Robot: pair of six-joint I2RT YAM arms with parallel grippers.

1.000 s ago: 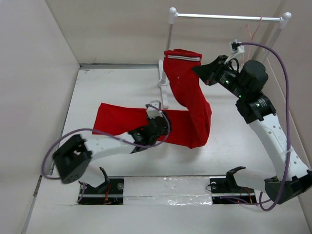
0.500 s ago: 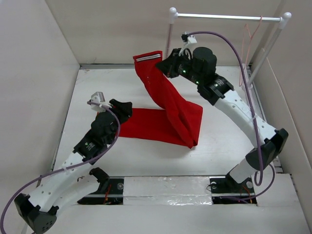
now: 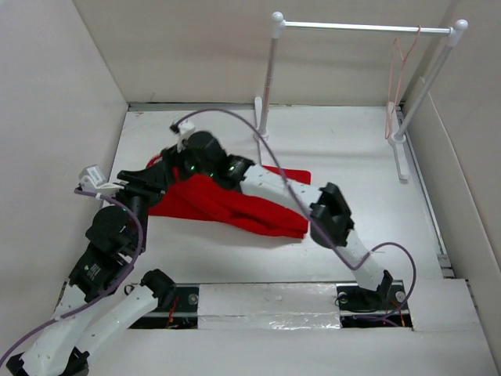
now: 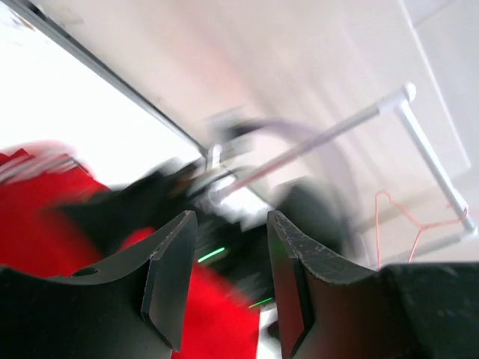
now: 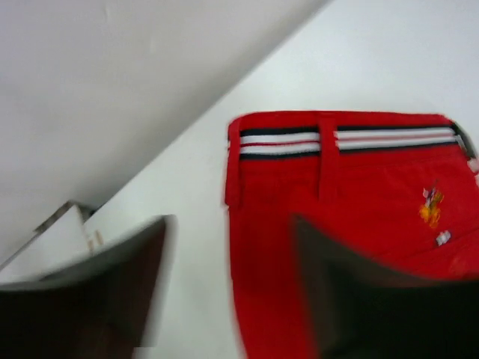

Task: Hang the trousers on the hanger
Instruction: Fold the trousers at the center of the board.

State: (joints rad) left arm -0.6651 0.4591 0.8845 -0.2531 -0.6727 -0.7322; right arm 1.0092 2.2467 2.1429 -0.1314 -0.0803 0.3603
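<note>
The trousers (image 3: 250, 211) lie folded on the tabletop (image 3: 352, 157), with the long axis running from 9 to 4 o'clock and the waistband (image 5: 344, 140) at the 9 o'clock end. The right claw (image 5: 228, 224) hovers open over the waistband. The left claw (image 4: 228, 224) is open and empty nearby. The hanger (image 3: 394, 86) hangs on the rack (image 3: 360, 27) at 1 o'clock, with bare tabletop between it and the trousers.

White-posted rack (image 3: 360, 27), silver bar, upright at far side of table (image 3: 337, 149)

Bright, even light from overhead; both wrist views smeared by motion blur.
</note>
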